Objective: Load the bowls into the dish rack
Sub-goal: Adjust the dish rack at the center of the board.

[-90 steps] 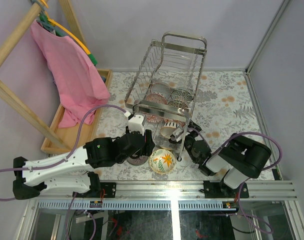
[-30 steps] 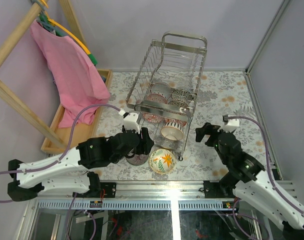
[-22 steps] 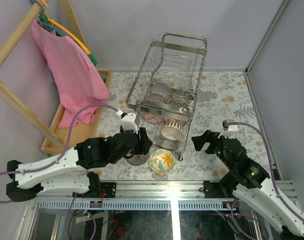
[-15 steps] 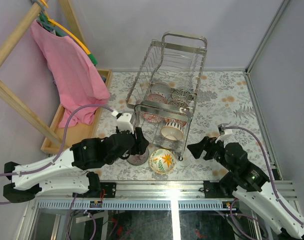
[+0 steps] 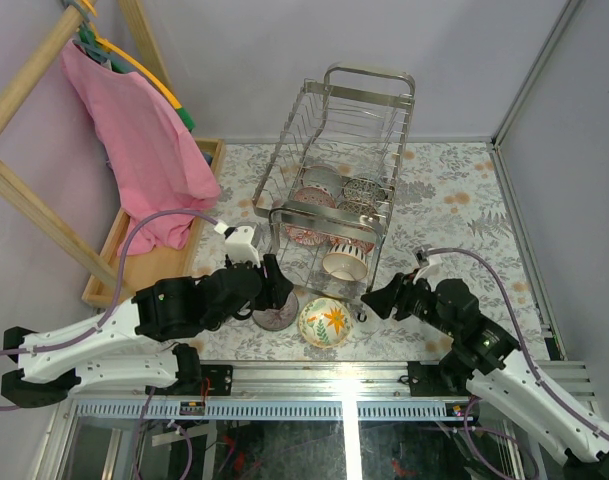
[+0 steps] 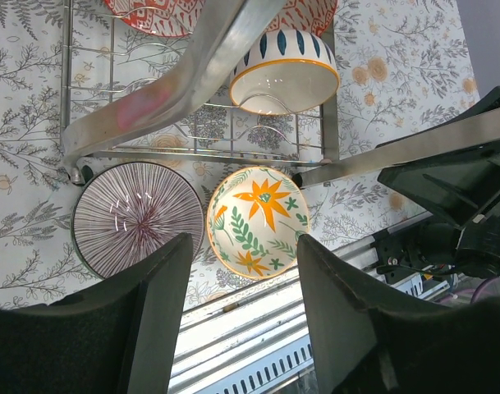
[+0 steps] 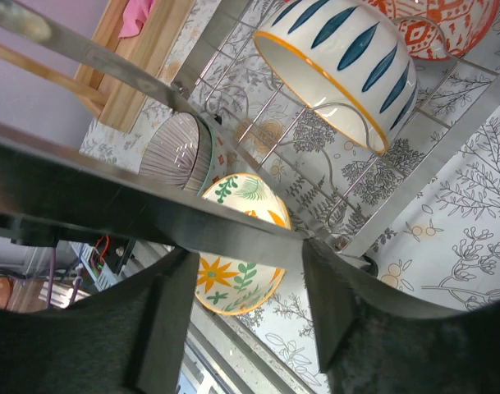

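**Pink cloth, wooden tray, flowered cover**

A pink cloth (image 5: 134,130) hangs from a slanted wooden frame (image 5: 29,72) at the far left. Its lower end drapes into a shallow wooden tray (image 5: 152,262) lying along the left side. A yellow hanger (image 5: 134,62) curves out above the cloth. A pale table cover (image 5: 454,200) is printed with grey leaves and orange flowers. Lilac walls (image 5: 244,60) close the far and right sides. A ribbed metal rail (image 5: 384,385) runs along the near edge.
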`<state>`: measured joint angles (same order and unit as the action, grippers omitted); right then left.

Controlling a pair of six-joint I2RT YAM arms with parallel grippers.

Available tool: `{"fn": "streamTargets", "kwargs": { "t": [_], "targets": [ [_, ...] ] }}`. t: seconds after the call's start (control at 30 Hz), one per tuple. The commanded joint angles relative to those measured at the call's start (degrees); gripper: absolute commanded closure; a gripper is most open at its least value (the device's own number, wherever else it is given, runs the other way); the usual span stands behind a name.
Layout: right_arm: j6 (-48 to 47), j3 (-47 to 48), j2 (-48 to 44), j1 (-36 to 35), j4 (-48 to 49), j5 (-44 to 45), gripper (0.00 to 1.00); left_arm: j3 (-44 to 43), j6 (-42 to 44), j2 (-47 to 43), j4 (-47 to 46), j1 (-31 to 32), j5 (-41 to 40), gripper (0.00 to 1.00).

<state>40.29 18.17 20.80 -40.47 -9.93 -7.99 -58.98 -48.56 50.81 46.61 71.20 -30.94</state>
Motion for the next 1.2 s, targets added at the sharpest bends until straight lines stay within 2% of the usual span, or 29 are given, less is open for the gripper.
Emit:
{"fn": "streamTargets", "kwargs": {
  "t": [0.0, 0.1, 0.3, 0.47, 0.77, 1.0, 1.17],
  "targets": [
    [-1.0, 2.2, 3.1, -0.9, 7.4, 2.4, 0.44, 0.8, -1.6, -0.5, 0.4, -0.3, -1.5, 0.47],
    [-1.1, 2.1, 5.1, -2.6, 9.7, 6.0, 0.49, 0.8, -1.7, -0.4, 0.5, -0.3, -1.4, 0.47],
    [-1.2, 2.3, 8.1, -6.7, 11.7, 13.4, 0.52, 0.5, -1.8, 0.3, 0.6, -0.3, -1.3, 0.47],
    [0.5, 2.3, 6.3, -7.0, 7.0, 21.7, 0.58, 0.4, -1.7, 0.5, 0.9, -0.3, -1.2, 0.47],
    [1.4, 4.5, 6.6, -6.9, 1.8, 31.3, 0.6, 0.4, -1.7, -0.1, 1.6, -0.3, -1.1, 0.47],
    [-0.9, 8.6, 12.9, -5.7, 0.1, 35.0, 0.59, 0.3, -2.2, -1.4, 2.9, -0.3, -0.6, 0.47],
    [-1.9, 9.7, 14.7, 1.4, -0.4, 31.3, 0.59, 0.6, -2.8, -2.8, 4.0, -0.3, -0.5, 0.48]
  ]
}}
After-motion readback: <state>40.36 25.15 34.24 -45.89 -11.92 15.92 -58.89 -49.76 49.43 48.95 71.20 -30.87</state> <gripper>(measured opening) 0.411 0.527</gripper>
